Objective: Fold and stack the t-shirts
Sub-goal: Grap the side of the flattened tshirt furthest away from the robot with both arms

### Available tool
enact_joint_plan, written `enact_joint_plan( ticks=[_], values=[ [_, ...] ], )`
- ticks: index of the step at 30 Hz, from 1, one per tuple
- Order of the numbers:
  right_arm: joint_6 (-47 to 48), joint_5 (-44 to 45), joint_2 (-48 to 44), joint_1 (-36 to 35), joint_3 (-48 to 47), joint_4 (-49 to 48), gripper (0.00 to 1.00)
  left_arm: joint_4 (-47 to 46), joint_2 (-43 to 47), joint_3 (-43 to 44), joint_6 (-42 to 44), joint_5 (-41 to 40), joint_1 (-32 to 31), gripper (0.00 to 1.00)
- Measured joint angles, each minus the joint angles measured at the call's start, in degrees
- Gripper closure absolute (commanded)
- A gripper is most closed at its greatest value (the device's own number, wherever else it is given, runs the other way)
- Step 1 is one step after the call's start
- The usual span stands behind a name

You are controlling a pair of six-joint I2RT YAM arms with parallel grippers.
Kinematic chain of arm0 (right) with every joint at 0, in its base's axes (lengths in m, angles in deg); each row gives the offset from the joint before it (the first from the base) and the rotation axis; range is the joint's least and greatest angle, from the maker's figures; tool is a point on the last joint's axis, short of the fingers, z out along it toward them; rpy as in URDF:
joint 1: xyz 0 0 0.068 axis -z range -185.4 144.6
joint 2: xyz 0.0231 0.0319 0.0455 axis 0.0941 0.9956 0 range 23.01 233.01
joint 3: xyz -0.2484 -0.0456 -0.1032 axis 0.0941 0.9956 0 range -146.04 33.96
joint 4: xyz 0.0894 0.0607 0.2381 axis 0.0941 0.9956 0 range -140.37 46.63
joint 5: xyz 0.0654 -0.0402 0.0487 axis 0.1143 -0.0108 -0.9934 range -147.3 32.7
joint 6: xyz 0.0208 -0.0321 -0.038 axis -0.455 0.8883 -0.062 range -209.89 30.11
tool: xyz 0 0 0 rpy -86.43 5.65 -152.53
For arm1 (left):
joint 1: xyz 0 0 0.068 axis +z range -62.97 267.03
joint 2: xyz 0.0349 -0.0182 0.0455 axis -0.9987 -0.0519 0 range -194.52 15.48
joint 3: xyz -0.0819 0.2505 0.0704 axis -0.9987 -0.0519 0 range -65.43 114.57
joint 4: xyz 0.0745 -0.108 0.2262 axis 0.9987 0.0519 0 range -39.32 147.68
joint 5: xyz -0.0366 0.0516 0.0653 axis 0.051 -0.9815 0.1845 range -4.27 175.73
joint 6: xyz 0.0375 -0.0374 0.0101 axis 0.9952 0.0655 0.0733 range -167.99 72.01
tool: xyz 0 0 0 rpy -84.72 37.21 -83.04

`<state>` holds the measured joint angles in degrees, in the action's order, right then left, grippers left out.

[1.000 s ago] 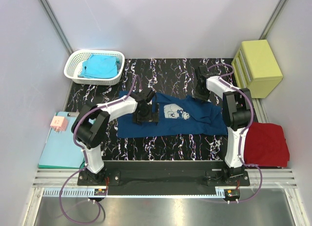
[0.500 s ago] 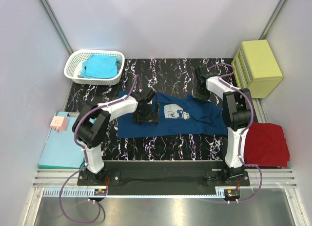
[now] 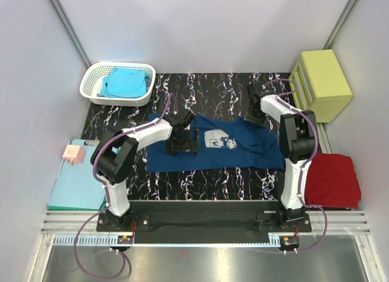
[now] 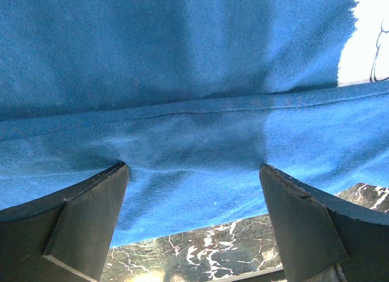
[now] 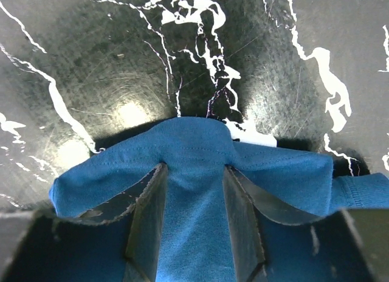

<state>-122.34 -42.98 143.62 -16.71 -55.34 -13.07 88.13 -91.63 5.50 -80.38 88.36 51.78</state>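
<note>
Marble tabletop: navy t-shirt spread; right jaws open over its edge, shifted rightward; left jaws apart.

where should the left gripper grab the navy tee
Pinch the tee at its stitched hem, coming straight down from above. The cloth lies flat on the table, and that ridge runs across the gap of the open left gripper.

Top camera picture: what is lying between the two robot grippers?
The navy t-shirt lies there, spread on the table, its pale cartoon print roughly midway between the left gripper and the right gripper. The top view shows it.
</note>
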Motion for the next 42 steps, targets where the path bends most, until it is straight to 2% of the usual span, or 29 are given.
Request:
enact_joint_plan(
  ticks=[5,17,31,33,35,36,42],
  values=[
    [0.0,0.0,-1.9,0.1,-0.3,0.0,0.43,0.6,-0.5,0.7,0.0,0.0,0.0,0.01],
    [0.7,0.2,-3.1,1.4,-3.1,0.0,0.44,2.0,-1.4,1.9,0.0,0.0,-0.1,0.01],
    [0.7,0.0,1.4,1.6,-3.2,0.0,0.45,3.0,-2.1,2.8,0.5,0.0,-0.2,0.01],
    [0.7,0.0,1.4,1.6,-3.2,0.0,0.54,3.2,-2.3,3.1,0.6,0.0,-0.2,0.01],
    [0.9,0.0,1.4,1.6,-3.2,0.0,0.73,3.5,-2.5,3.3,0.7,0.0,-0.2,0.01],
    [1.1,0.0,1.5,1.6,-3.2,0.0,0.78,3.6,-2.5,3.4,0.7,0.0,-0.2,0.01],
    [1.0,0.0,2.5,1.6,-3.2,0.0,0.95,3.6,-2.5,3.5,0.7,0.0,-0.2,0.01]
  ],
)
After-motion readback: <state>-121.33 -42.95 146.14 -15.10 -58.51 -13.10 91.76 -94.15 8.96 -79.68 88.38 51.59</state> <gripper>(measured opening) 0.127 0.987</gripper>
